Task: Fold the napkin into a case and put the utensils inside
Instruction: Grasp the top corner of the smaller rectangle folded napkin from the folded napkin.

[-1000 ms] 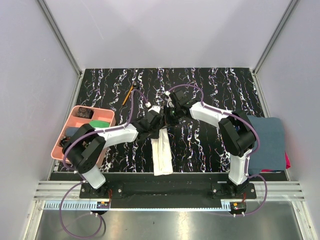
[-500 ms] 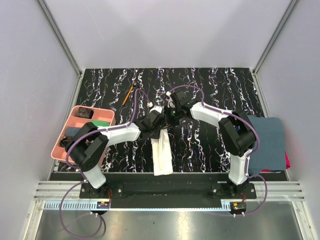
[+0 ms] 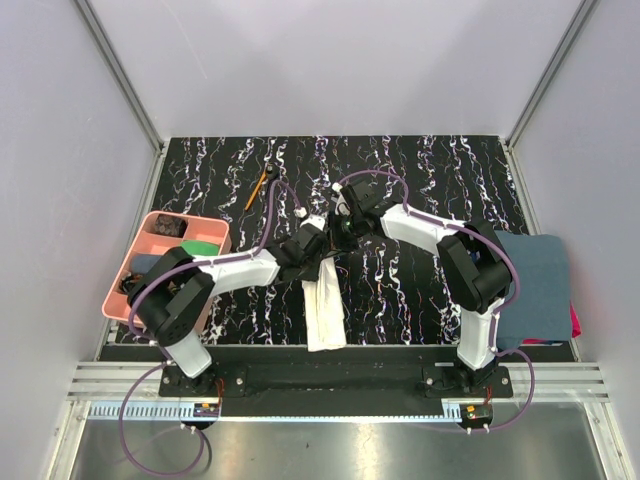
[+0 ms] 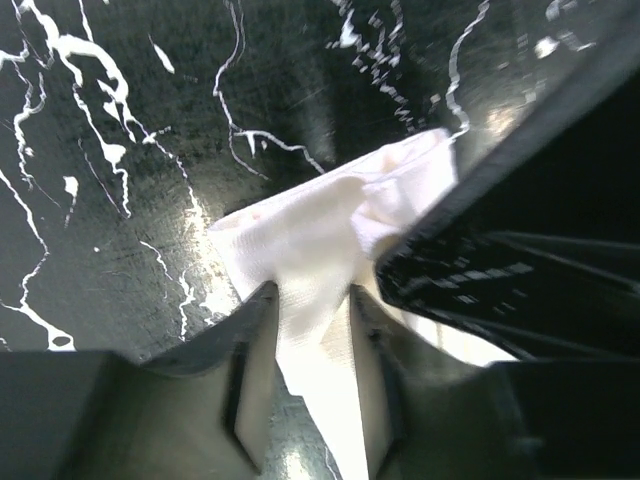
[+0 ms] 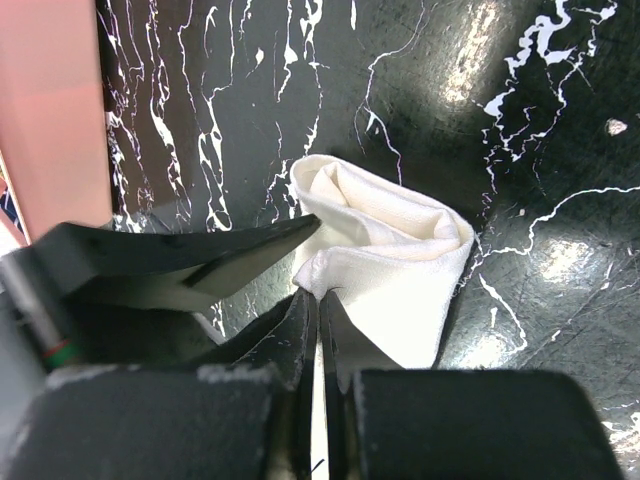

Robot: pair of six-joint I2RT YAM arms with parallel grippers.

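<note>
— So, whereabouts for the napkin (image 3: 325, 310)?
— Folded into a narrow cream strip; lying on the black marbled table (image 3: 430, 175) between the two arms, lengthwise, near end at the table's near edge; far end bunched into soft folds, right where both grippers meet.
— And the left gripper (image 4: 310, 295)?
— Reaching in from the left; jaws standing partly apart, straddling the strip's far end; cloth only between the fingertips, not yet gripped.
— Right gripper (image 5: 316, 300), then?
— Reaching in from the right, tilted down; jaws pressed together, pinching a corner of the cloth at the very tips; seen from its own wrist camera with the left gripper's dark finger just beside, laid against the same fold.
— Any utensil in sight?
— Only the orange-handled stick (image 3: 255, 190); far left on the table, well apart from the napkin, slanted, black end toward the far side.
— Elsewhere?
— Pink compartment tray (image 3: 190, 216) at the left edge, holding a few small items; dark blue-grey towel (image 3: 535, 285) at the right edge, beside the right arm.
</note>
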